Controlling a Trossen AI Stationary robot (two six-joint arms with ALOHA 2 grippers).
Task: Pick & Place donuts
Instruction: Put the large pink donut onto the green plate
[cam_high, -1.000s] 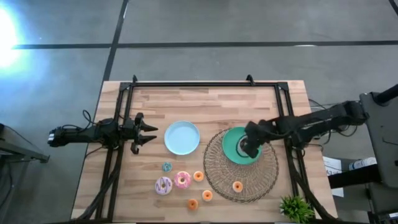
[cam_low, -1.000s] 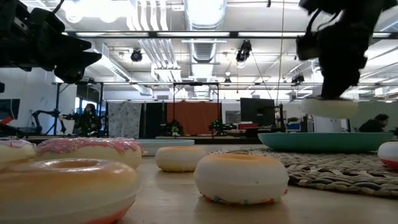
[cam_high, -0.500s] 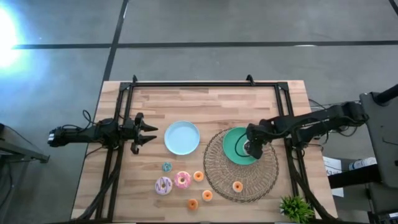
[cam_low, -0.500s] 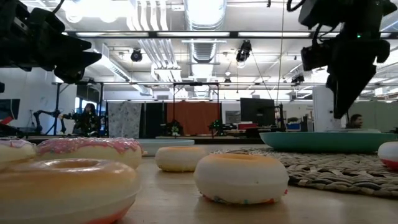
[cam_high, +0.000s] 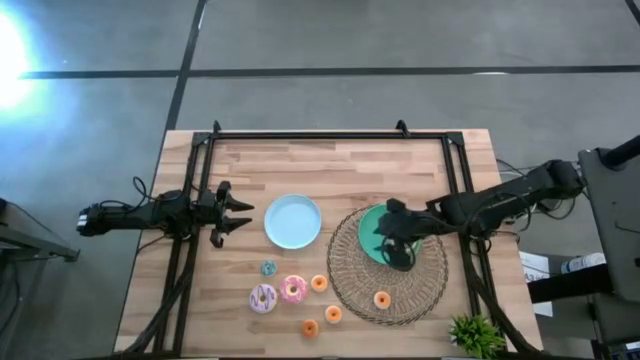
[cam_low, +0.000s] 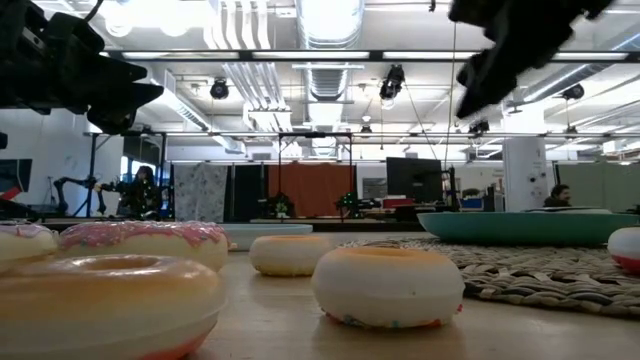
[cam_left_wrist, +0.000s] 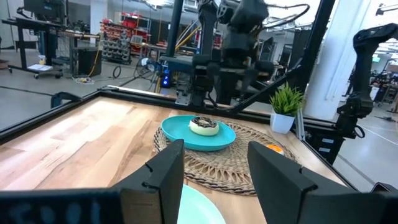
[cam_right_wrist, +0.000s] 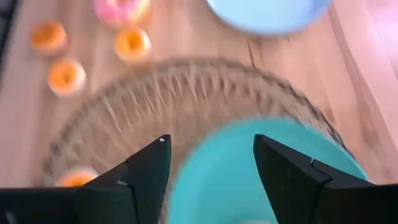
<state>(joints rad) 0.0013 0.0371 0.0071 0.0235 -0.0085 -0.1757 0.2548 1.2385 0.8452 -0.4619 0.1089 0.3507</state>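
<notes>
A dark brown donut (cam_left_wrist: 204, 126) lies flat on the green plate (cam_high: 372, 238), which sits on the woven mat (cam_high: 352, 282). My right gripper (cam_high: 392, 228) (cam_right_wrist: 211, 180) hangs open above the plate, touching nothing. My left gripper (cam_high: 240, 215) (cam_left_wrist: 214, 171) waits open at the table's left, left of the light-blue plate (cam_high: 293, 221). On the wood near the front lie the pink donut (cam_high: 293, 289), the lilac donut (cam_high: 263, 297), a teal mini donut (cam_high: 268, 268) and three orange mini donuts (cam_high: 319, 283). One more orange mini donut (cam_high: 381, 299) rests on the mat.
A small potted plant (cam_high: 477, 333) stands at the near right corner. A black frame (cam_high: 330, 134) runs along the table's far edge and down both sides. Bare wood shows across the far half of the table.
My right gripper has opened and let go of the dark brown donut, which has dropped onto the green plate and lies there. The gripper has then risen well clear of the plate.
</notes>
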